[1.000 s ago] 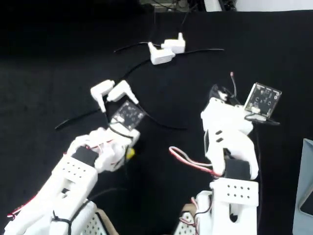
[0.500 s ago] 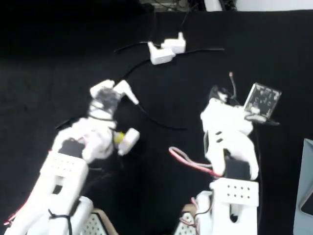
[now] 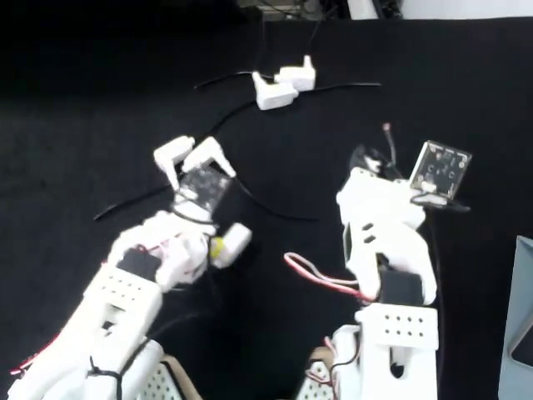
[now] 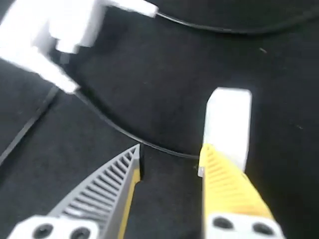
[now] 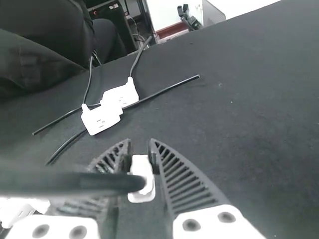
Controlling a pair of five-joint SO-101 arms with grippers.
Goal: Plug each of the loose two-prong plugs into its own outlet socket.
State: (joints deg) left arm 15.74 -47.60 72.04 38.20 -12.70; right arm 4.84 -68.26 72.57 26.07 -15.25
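Note:
Two white outlet sockets (image 3: 190,154) lie side by side on the black table (image 3: 100,100), their black cables trailing off; in the left wrist view a loose white plug sits at the right fingertip. My left gripper (image 4: 174,134) hovers open close to them over a cable, holding nothing. Two more white outlet sockets (image 3: 283,86) lie at the far middle of the table. In the right wrist view the sockets (image 5: 109,107) are some way ahead of my right gripper (image 5: 139,149), which is shut on a small white plug (image 5: 141,181). The right arm (image 3: 383,225) stands at the right.
Black cables (image 3: 275,212) curve over the cloth between the near and the far sockets. One cable (image 5: 70,183) crosses close in front of the right wrist camera. A grey object (image 3: 520,325) stands at the right edge of the table.
The left arm swung left toward the near sockets, then came back right to a spot just short of them. The right arm shifted slightly left.

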